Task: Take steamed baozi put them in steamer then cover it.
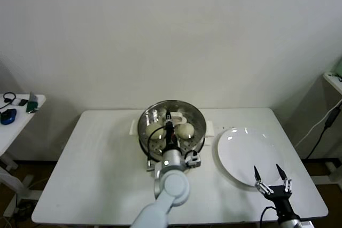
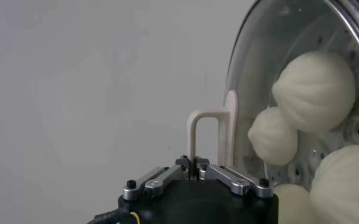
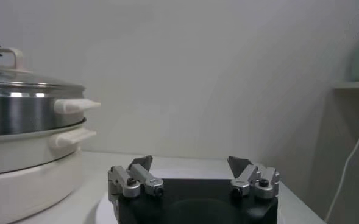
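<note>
Left gripper [image 2: 195, 172] clamped on cover [image 1: 171, 123] handle, cover atop steamer [image 3: 27, 146], baozi [image 2: 313, 82] inside, right gripper [image 1: 271, 179] jaws spread wide over near edge of white plate [image 1: 240, 150].

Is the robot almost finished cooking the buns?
Nearly. The buns are already inside the steamer, and the plate has none on it. The glass lid sits on the pot, with the left gripper shut on the lid's handle. What's left is letting go and pulling that arm away. The right gripper waits open over the plate's near edge.
</note>
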Motion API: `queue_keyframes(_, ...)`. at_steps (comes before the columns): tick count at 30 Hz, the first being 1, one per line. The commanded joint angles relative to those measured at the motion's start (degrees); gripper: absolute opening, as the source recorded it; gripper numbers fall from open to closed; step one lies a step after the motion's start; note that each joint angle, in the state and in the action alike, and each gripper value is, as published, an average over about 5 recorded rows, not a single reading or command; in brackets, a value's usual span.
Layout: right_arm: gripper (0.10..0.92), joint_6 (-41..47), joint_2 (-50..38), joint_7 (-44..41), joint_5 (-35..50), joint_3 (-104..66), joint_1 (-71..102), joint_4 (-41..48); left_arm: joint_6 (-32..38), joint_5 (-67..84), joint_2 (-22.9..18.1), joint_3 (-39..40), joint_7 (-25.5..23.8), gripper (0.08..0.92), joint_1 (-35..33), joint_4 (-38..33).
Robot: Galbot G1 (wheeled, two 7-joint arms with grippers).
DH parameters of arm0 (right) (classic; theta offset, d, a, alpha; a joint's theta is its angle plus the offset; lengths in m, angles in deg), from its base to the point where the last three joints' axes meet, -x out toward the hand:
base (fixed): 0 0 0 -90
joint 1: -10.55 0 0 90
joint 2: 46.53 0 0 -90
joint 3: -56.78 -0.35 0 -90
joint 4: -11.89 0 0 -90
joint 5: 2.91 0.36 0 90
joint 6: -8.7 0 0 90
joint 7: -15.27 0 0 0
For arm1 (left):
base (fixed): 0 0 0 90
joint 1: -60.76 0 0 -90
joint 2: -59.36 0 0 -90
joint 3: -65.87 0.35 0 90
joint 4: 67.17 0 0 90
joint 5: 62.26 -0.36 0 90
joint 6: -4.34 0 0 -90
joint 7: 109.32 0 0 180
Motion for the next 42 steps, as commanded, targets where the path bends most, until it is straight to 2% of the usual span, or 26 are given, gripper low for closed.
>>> queue_keyframes(1, 0.823, 0.85, -0.06, 0.31, 0.57, 0.21, 0.3, -0.69, -0.03, 1.78, 0.83, 0.83, -0.77, 0.138, -0.28, -1.88)
queue_keyframes(5, 0.823, 2.02, -0.46, 1.52, 1.77, 0.44, 0.78, -1.59, 0.14, 4.02, 3.33, 1.88, -3.31, 0.177, -1.22, -6.17)
queue_keyframes(13, 0.823, 5.2, -1.59, 2.82, 2.12, 0.22, 0.68, -3.34, -1.23, 14.48, 11.29, 1.08, -3.31, 0.403, -6.03, -18.73)
queue_keyframes(16, 0.823, 6.23, -1.9, 3.16, 2.03, 0.11, 0.74, -4.68, 0.46, 25.0, 15.38, -1.66, 0.48, 0.49, -9.16, -25.19)
queue_keyframes(20, 0.823, 7.03, -1.76, 3.63, 1.32, 0.23, 0.56, -5.87, 6.89, 46.62, 18.51, -9.0, 9.93, 0.602, -13.84, -30.48)
queue_keyframes(23, 0.823, 6.96, -1.48, 3.64, 0.57, 0.57, 0.42, -5.97, 14.25, 60.4, 19.03, -15.96, 16.19, 0.689, -17.43, -31.25)
queue_keyframes(28, 0.823, 6.31, -0.9, 3.78, -0.94, 1.21, 0.06, -5.29, 29.45, 76.54, 16.03, -28.33, 20.92, 0.806, -25.34, -30.79)
queue_keyframes(31, 0.823, 5.71, -0.55, 3.64, -1.24, 1.19, -0.12, -4.77, 37.49, 87.79, 13.5, -34.94, 22.76, 0.82, -30.45, -28.93)
queue_keyframes(35, 0.823, 5.15, -0.44, 3.29, -1.25, 1.45, -0.1, -3.96, 44.27, 102.24, 13.39, -40.1, 24.78, 0.822, -36.25, -25.67)
queue_keyframes(38, 0.823, 4.46, -0.48, 2.96, -1.32, 1.96, -0.48, -2.62, 47.33, 107.31, 14.25, -40.54, 24.73, 0.823, -38.78, -23.12)
queue_keyframes(42, 0.823, 3.35, -0.41, 2.54, -1.33, 2.6, -1.28, -0.47, 51.52, 107.3, 14.17, -39.09, 23.7, 0.823, -38.89, -19.73)
